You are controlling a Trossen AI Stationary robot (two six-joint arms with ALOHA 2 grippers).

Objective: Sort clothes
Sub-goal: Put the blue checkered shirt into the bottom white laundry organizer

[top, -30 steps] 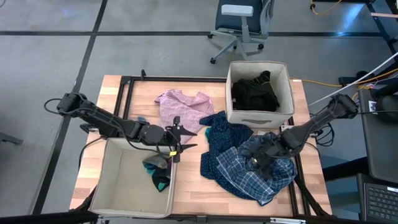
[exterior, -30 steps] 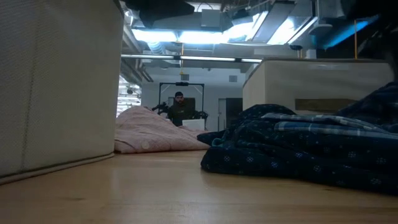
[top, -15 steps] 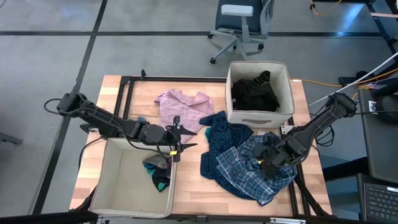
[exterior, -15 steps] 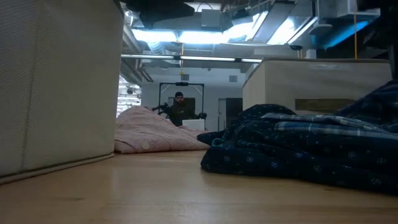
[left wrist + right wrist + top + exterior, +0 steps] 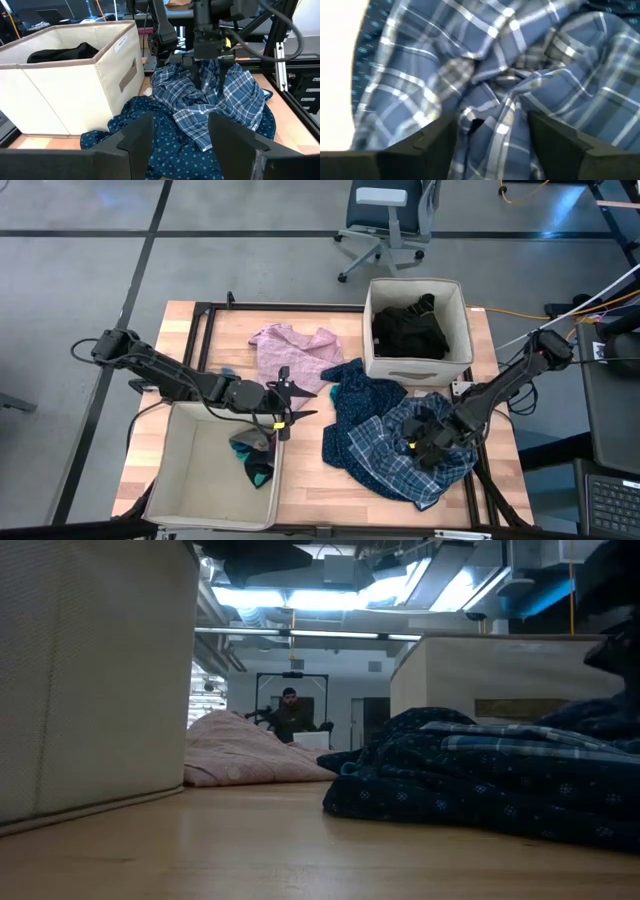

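On the wooden table point(image 5: 305, 480), my right gripper point(image 5: 428, 448) sits spread open over the crumpled plaid shirt point(image 5: 400, 460), which has no clear long axis.

My matt black right gripper point(image 5: 428, 442) presses into soft, crumpled woven plaid shirt point(image 5: 420, 455) cloth. The table point(image 5: 300, 480) is smooth pale wood. The bins point(image 5: 75, 85) are stiff beige fabric; the dotted navy garment point(image 5: 165, 150) looks thin.

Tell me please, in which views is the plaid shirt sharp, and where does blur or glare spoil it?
Left wrist view: the plaid shirt is sharp and evenly lit. Right wrist view: it fills the picture, soft with blur, a washed-out white patch at one edge. Low view: dim, backlit by ceiling lights.
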